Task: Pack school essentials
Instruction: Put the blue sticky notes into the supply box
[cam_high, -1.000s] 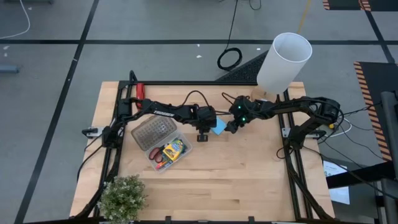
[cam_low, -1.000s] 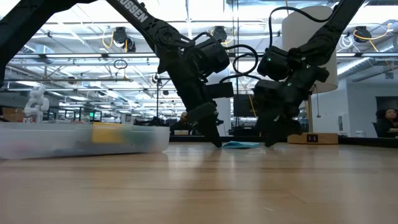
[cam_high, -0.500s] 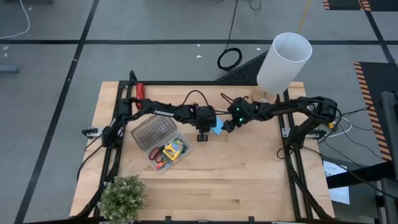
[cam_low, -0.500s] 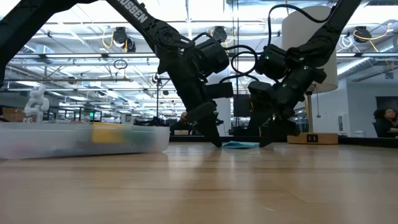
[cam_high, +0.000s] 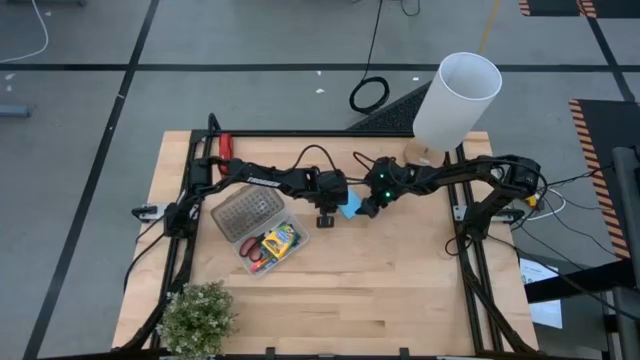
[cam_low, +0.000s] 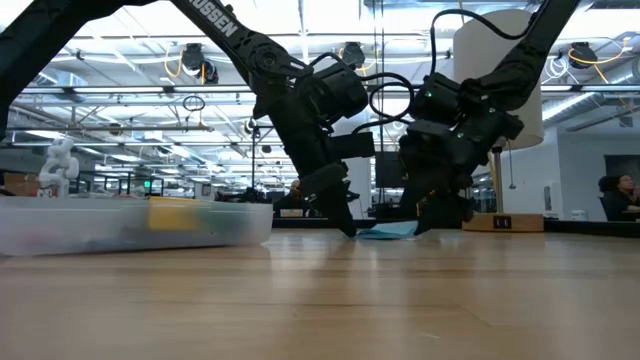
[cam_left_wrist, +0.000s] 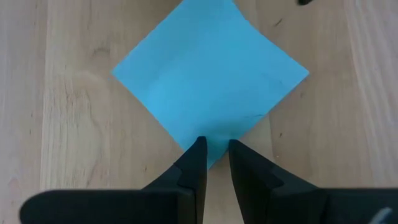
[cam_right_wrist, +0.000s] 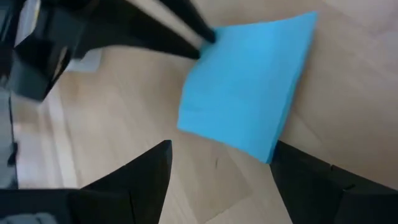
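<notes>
Wooden table is sitting on a grey floor marked with dark lines. Small green potted plant is standing at the table's near left corner. White cylindrical lamp shade is leaning over the far right edge. Red bar-shaped tool is lying at the far left edge. Coiled black cable is resting on the floor beyond the table.

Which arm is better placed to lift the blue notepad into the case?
Left. Its gripper is pinching a corner of the notepad, and the case sits on its side.
</notes>
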